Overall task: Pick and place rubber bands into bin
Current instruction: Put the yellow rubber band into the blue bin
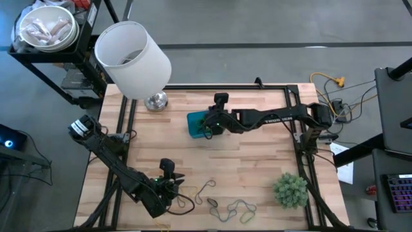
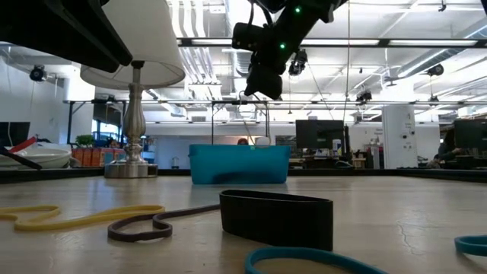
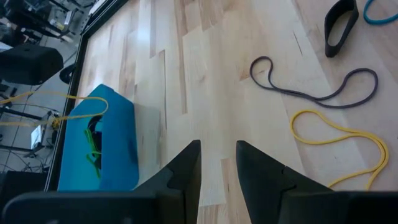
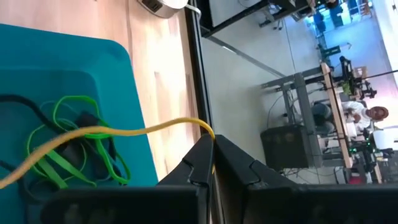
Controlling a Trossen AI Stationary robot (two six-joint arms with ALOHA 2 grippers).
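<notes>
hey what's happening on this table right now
The right gripper is above the blue bin, its fingers shut on a yellow rubber band that hangs down into the bin, where green bands already lie. The left gripper waits near the table's front edge with its fingers apart and nothing between them. More bands are loose on the wood there, among them a yellow one and a dark grey one.

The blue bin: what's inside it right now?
Inside the bin lie green rubber bands tangled with a dark one. A yellow band pinched in the right hand drapes across them. The bin's floor beneath the tangle is hidden.
</notes>
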